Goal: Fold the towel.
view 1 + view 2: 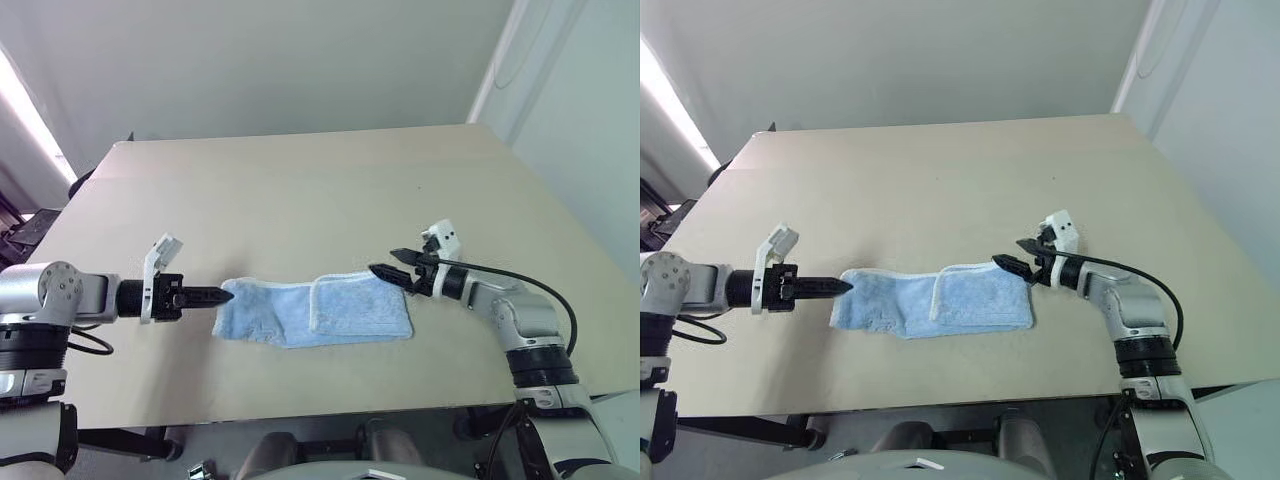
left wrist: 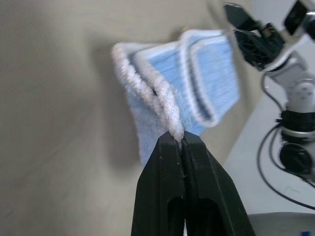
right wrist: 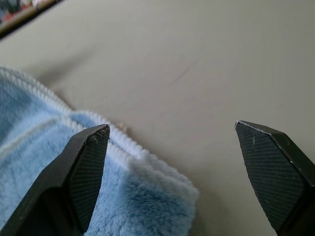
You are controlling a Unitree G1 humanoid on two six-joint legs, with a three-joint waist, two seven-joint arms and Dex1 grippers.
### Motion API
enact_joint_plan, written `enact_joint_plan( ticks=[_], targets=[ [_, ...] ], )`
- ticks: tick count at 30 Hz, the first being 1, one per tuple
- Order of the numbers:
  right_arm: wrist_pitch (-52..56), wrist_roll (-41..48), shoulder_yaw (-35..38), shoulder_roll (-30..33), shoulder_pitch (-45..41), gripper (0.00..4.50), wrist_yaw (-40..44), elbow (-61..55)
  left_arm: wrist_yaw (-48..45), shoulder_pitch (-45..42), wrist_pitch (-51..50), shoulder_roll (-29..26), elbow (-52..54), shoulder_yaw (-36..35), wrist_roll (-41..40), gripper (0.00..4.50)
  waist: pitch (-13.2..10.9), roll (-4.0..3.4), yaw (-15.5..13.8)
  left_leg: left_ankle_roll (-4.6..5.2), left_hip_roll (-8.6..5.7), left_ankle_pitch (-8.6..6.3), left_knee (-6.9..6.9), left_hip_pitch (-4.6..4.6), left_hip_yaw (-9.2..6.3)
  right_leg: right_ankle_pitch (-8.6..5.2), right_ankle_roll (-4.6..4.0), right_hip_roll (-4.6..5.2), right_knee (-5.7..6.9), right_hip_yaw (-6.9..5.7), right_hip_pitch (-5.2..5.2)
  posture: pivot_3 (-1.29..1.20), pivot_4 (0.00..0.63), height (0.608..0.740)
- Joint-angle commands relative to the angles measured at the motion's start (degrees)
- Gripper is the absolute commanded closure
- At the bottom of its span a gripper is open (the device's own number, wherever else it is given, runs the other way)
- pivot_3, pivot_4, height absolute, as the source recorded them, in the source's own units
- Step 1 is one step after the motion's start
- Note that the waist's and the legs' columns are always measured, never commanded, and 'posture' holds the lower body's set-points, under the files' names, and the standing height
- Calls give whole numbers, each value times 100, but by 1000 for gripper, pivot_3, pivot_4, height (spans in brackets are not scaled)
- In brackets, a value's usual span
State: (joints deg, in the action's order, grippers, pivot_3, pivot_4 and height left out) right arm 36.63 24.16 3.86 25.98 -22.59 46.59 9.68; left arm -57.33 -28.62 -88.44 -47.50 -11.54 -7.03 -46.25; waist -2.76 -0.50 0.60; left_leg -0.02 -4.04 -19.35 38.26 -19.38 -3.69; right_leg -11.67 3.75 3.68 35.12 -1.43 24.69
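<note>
Bench: a broad tan top carries everything you are working with; a pale wall stands behind its far edge.

Towel: the light-blue terry cloth with white stitched edging lies on the near half of the bench, between your two arms. It is already doubled into a long, narrow band running side to side, and its right-hand part is lapped back over itself, so you see a second edged layer on top there.

Left end effector: its two black fingers are pressed together on the towel's left end. In the left wrist view you can see the white edging pinched right at the tips, with at least two layers caught.

Right end effector: its fingers stand wide apart with nothing between them, hovering at the towel's far right corner. In the right wrist view one fingertip sits over the plush corner and the other over bare bench.

Step in hand: you appear to be partway through a crosswise fold, with the left end gripped and ready to be carried.

Next move: judging from this, you would bring the pinched left end up and across toward the right end, keeping both layers together, and lay it down with the edges lined up. The free right end effector could pin or steady the right corner.
</note>
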Motion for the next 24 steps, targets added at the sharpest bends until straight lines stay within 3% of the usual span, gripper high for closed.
enact_joint_plan(
  ticks=[1, 15, 22, 24],
  targets=[
    [66, 272, 342, 121, -39, 211, -8, -312, 139, -403, -337, 233, 34, 3, -175, 4471, 0, 0, 1, 0, 0, 0, 0, 0, 0, 0, 0, 0, 0, 0, 0, 0, 0, 740],
    [171, 366, 890, 385, 391, 211, -392, -368, 699, -2190, -406, 2124, -1464, 838, -639, 4471, 2, 3, 4, -39, -3, 22, 6, 0, 1, 3, -2, 1, 4, 4, -3, 0, 0, 740],
    [135, 339, 1050, 407, 553, 211, -713, -356, 892, -2379, -121, 3062, -1742, 1189, -119, 4471, 1, 5, -4, -41, -2, 24, 7, 3, 6, 5, -4, -2, 9, 9, -3, 0, 0, 740],
    [108, 334, 1079, 391, 621, 211, -828, -400, 1191, -2485, 72, 3486, -2390, 1060, 176, 4471, 2, 5, -17, -42, -2, 26, 7, 6, 6, 6, -5, -2, 8, 9, -7, 0, 0, 740]
  ],
)
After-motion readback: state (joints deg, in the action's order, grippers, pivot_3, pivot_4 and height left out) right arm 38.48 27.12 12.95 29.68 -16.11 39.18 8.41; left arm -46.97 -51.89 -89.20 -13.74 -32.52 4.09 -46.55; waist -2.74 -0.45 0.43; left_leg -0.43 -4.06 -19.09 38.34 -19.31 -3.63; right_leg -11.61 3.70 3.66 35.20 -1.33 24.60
